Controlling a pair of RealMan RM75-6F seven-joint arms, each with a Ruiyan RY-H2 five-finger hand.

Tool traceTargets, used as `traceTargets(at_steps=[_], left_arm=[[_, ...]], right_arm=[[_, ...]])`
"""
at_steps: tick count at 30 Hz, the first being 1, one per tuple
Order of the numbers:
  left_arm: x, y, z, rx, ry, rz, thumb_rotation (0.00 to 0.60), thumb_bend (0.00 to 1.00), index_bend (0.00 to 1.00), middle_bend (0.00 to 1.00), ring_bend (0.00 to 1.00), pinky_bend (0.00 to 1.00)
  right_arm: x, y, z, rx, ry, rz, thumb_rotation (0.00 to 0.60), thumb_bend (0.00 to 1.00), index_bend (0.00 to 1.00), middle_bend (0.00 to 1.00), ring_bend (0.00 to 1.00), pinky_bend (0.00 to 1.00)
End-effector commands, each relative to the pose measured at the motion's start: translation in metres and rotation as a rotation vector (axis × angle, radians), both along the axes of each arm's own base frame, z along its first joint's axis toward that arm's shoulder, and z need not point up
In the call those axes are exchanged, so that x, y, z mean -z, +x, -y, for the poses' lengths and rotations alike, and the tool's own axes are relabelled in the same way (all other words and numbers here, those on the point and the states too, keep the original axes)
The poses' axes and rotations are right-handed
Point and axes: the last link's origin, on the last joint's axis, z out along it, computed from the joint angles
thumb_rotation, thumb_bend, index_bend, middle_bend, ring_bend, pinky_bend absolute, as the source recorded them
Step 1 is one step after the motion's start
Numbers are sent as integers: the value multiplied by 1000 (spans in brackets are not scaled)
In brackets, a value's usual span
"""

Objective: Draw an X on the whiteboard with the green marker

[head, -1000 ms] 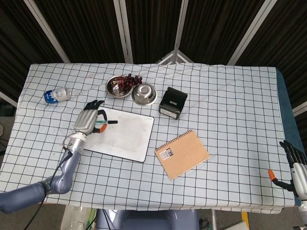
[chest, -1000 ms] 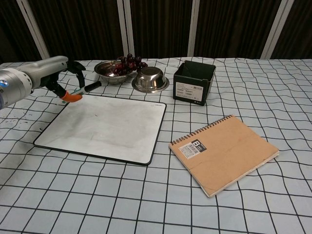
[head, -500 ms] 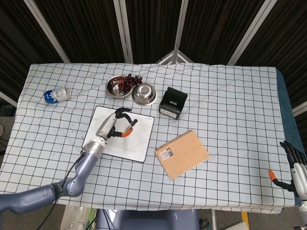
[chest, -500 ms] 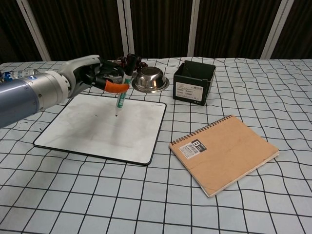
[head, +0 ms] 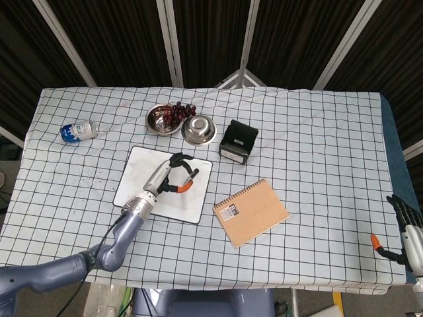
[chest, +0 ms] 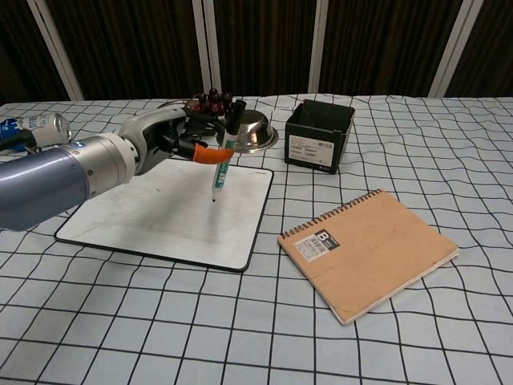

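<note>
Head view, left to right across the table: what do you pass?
Can → whiteboard → left hand holding the green marker → black box → notebook → right hand at the table's right edge.

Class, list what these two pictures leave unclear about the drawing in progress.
- Marker tip touching the whiteboard: neither view settles it.
- Ink on the board: too faint to tell.
- Right hand: cut by the head view's edge, absent from the chest view.
</note>
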Motion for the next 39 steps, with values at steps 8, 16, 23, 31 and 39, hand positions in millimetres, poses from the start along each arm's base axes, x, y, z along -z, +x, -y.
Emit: traceTargets(at_steps=[8,16,23,31,39], left_arm=[[9,0,0,22,-15,-22,600,527,680,176,0,25],[13,-7,-5,32,-10,-56,600,528,680,178,0,25],[11,-22,-15,36,15,-118,600,531,681,182,0,25],[-10,-54,-38,-1,96,-193,600,532,681,185,0,25],[-42,-75,-58,-52,189,-195,600,532,681,185,0,25]], right_arm=[[-1,-1,0,4,1,-1,600,352,0,0,0,0],[-1,-2,-1,9,4,1,600,352,0,0,0,0],[0,-3,-1,17,13,0,600,352,0,0,0,0],[1,-3,1,24,12,-1,600,352,0,0,0,0],[2,-2,2,19,12,-7,600,351,0,0,0,0]])
